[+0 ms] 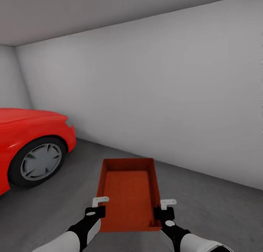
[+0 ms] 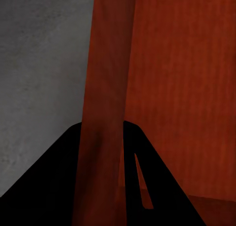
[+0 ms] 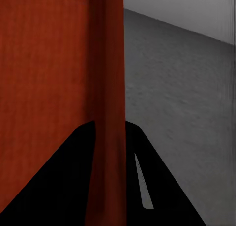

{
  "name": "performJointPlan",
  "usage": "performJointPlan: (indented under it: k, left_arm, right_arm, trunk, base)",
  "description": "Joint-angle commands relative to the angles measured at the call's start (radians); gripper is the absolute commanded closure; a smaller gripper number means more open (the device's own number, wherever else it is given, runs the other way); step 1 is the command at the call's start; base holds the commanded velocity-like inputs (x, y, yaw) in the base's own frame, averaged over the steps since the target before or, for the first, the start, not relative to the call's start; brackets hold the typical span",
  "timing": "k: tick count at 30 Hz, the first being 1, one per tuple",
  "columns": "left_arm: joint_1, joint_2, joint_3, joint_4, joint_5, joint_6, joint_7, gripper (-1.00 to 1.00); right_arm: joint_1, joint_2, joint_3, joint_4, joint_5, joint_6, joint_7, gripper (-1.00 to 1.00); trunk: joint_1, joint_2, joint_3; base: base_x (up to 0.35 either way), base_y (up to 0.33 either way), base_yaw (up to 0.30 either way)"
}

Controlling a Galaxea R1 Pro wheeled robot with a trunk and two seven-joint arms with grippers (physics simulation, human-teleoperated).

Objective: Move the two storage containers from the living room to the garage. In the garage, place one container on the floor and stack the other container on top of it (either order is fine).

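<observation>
You are in the garage with one orange-red rectangular open-top bin (image 1: 128,193) carried in front of you, held between both arms above the dark grey concrete floor (image 1: 204,204). Your left pincer (image 1: 96,206) pinches the bin's left long wall near its near end, and your right pincer (image 1: 165,208) pinches the right long wall opposite; each wrist view shows the thin wall (image 2: 105,108) running between the dark fingers (image 3: 64,186). A plain pale grey wall (image 1: 164,91) stands ahead and to the right, and the front of a red car (image 1: 29,135) with its grey-hubbed wheel (image 1: 40,161) sits to the far left.

The risk here is the grip itself: both pincers hold thin walls close to the near end, so the far end hangs out unsupported and could tip down or slip if you lower it quickly. If the arms move unevenly, the walls may twist and one side pull free. Steer clear of the car as you set down.
</observation>
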Motion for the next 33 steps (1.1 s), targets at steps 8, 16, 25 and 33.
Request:
performJointPlan:
  k: [8, 16, 25, 33]
  left_arm:
    - [-0.001, 0.069, 0.032, -0.003, 0.064, 0.002, 0.005, 1.0]
    - [-0.001, 0.069, 0.032, -0.003, 0.064, 0.002, 0.005, 1.0]
    - [-0.001, 0.069, 0.032, -0.003, 0.064, 0.002, 0.005, 1.0]
    - [-0.001, 0.069, 0.031, -0.003, 0.064, 0.002, 0.005, 1.0]
  right_arm:
    - [-0.001, -0.004, -0.06, -0.001, 0.001, -0.003, 0.002, 1.0]
    - [-0.001, -0.004, -0.06, -0.001, 0.001, -0.003, 0.002, 1.0]
    - [-0.001, -0.004, -0.06, -0.001, 0.001, -0.003, 0.001, 1.0]
    - [-0.001, -0.003, -0.06, -0.001, 0.001, -0.003, 0.001, 1.0]
  trunk:
    - [0.001, -0.001, -0.001]
    - [0.001, -0.001, -0.001]
    - [0.001, -0.001, -0.001]
    - [0.001, -0.001, -0.001]
  base:
    - [0.321, 0.178, -0.288]
    - [0.319, 0.182, -0.288]
    - [0.317, 0.185, -0.067]
    - [0.316, 0.185, 0.0]
